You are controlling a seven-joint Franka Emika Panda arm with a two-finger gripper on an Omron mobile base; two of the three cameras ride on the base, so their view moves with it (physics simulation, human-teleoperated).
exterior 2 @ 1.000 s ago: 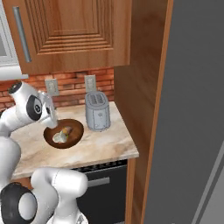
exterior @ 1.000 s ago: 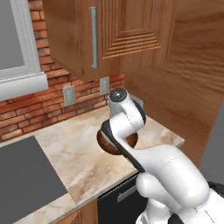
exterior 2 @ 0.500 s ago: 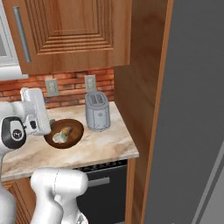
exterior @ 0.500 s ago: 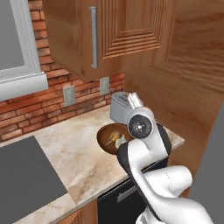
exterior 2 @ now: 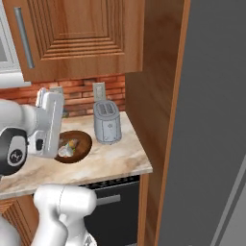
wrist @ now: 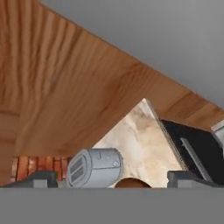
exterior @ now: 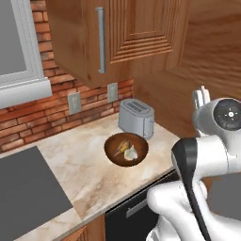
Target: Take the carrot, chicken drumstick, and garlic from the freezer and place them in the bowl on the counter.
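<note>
1. Bowl (exterior: pixel 126 149) sits on the marble counter (exterior: pixel 80 174), just in front of the grey toaster (exterior: pixel 136 117) and near the counter's front edge; in the right base view it lies beside the toaster, partly behind the arm.
2. Inside the bowl lie a pale, lumpy garlic (exterior: pixel 131 153) bulb and, touching it, a golden-brown piece that looks like the chicken drumstick (exterior: pixel 122 146). Whether the carrot is in there too I cannot tell; the contents are small and bunched together.
3. Gripper (wrist: pixel 112 177) is empty, its two dark fingers (wrist: pixel 41 178) spread wide at the bottom of the hand view, with the toaster and a sliver of the bowl's brown rim between them.
4. Judging from this, the arm is lifted clear of the bowl and turned towards the wooden side panel (wrist: pixel 65 87) and the grey fridge face beyond, so the step in hand is probably a swing away from the counter.
5. To do it well: keep the hand high enough to clear the toaster, turn away from the wood panel rather than along it, and leave the fingers apart so they are ready for whatever is next.
6. Freezer interior cannot be judged from these views, so what is left in it stays unknown.
</note>
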